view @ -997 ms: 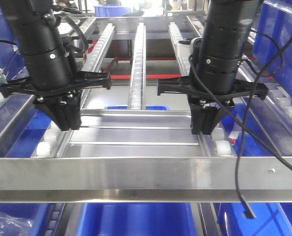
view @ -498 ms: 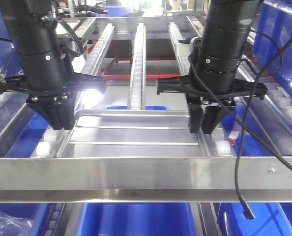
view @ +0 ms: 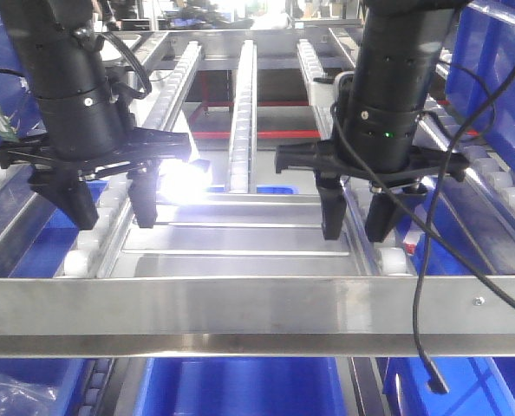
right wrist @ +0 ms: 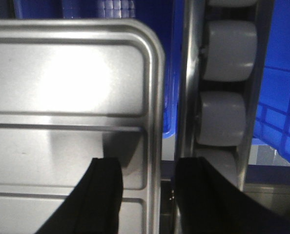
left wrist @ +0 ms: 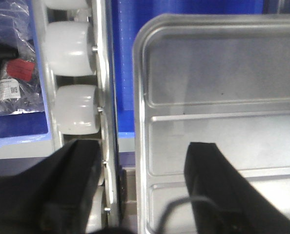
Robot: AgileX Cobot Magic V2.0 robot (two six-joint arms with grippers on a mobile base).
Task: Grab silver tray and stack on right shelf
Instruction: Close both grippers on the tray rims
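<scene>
The silver tray [view: 240, 238] lies flat on the shelf [view: 257, 303], just behind the shelf's front bar, its two ridges running across. My left gripper [view: 113, 215] is open and straddles the tray's left rim. In the left wrist view, one finger hangs over the tray [left wrist: 218, 87] floor and the other over the white rollers [left wrist: 72, 41], so the left gripper [left wrist: 142, 151] holds nothing. My right gripper [view: 355, 230] is open astride the right rim. The right wrist view shows the right gripper [right wrist: 150, 165] with the tray [right wrist: 62, 83] rim between its fingers, untouched, beside rollers [right wrist: 228, 48].
A central roller rail [view: 243, 104] runs away up the shelf behind the tray. Blue bins sit below the shelf [view: 240, 381] and along the right side [view: 500, 52]. A black cable [view: 426, 329] dangles over the front bar. A plastic bag [left wrist: 13, 78] lies in a bin at left.
Both grippers went from shut on the tray's side rims to open, letting it go. The tray now rests on the shelf and the fingers have spread apart.
</scene>
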